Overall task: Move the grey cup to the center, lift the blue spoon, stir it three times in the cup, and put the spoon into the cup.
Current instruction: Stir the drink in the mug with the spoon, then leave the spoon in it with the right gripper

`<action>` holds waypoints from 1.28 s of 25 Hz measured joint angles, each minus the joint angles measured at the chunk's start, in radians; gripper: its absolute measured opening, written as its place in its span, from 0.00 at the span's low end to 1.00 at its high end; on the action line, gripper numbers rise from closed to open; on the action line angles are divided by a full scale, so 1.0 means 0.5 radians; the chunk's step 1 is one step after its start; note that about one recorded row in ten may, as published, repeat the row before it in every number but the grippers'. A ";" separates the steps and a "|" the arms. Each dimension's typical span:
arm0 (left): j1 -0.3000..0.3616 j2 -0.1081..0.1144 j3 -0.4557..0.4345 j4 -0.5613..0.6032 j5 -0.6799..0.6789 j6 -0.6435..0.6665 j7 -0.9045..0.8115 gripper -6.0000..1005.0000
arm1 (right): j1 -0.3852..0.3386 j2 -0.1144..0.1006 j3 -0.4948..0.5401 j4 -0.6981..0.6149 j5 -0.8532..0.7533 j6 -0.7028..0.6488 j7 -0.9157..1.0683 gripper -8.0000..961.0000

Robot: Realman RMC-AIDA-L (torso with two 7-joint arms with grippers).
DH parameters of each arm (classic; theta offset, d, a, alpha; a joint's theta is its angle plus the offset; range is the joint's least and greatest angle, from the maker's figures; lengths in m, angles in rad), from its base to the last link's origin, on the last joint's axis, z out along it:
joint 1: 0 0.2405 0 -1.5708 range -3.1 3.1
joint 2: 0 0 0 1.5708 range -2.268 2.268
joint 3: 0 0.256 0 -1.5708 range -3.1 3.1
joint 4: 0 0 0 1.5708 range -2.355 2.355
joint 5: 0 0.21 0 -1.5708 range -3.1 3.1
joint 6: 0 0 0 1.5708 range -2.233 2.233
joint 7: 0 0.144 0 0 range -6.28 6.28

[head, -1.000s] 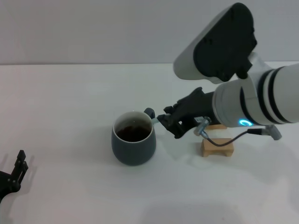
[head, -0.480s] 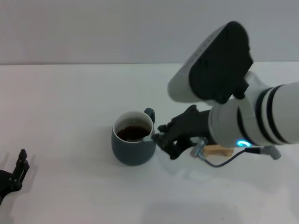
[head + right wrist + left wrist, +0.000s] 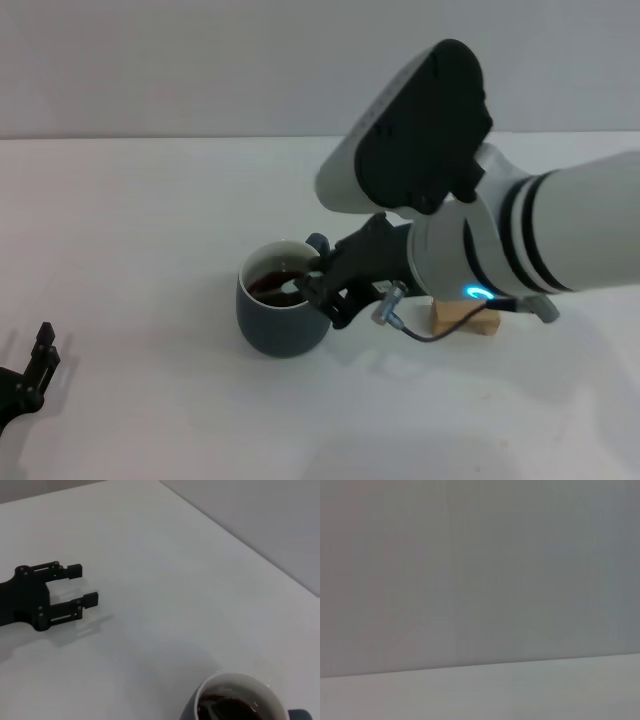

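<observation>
Head view, left to right: left gripper (image 3: 30,375) resting parked at the table's near left edge, fingers apart, holding nothing. Grey cup (image 3: 283,310) sitting near the middle of the white table (image 3: 130,230), dark liquid inside. Right gripper (image 3: 322,287) reaching over the cup's rim, apparently pinching the blue spoon (image 3: 287,294), bowl dipped in the liquid. Wooden block (image 3: 470,318) lying beyond, under the arm. Judging handling: ceramic cup heavy, stable, breakable; spoon light, stiff, slippery, best pinched high on the handle.
</observation>
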 joint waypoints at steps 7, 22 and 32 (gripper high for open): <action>0.006 0.000 0.003 -0.005 0.000 0.002 0.000 0.68 | 0.081 -0.005 0.016 -0.102 -0.016 -0.051 -0.017 0.18; 0.003 0.000 0.002 -0.001 0.000 -0.011 0.000 0.68 | -0.075 -0.009 0.077 0.045 -0.155 0.016 -0.021 0.18; -0.012 0.000 0.002 0.002 0.002 -0.014 0.000 0.68 | -0.146 0.002 0.004 0.144 -0.029 0.046 0.000 0.19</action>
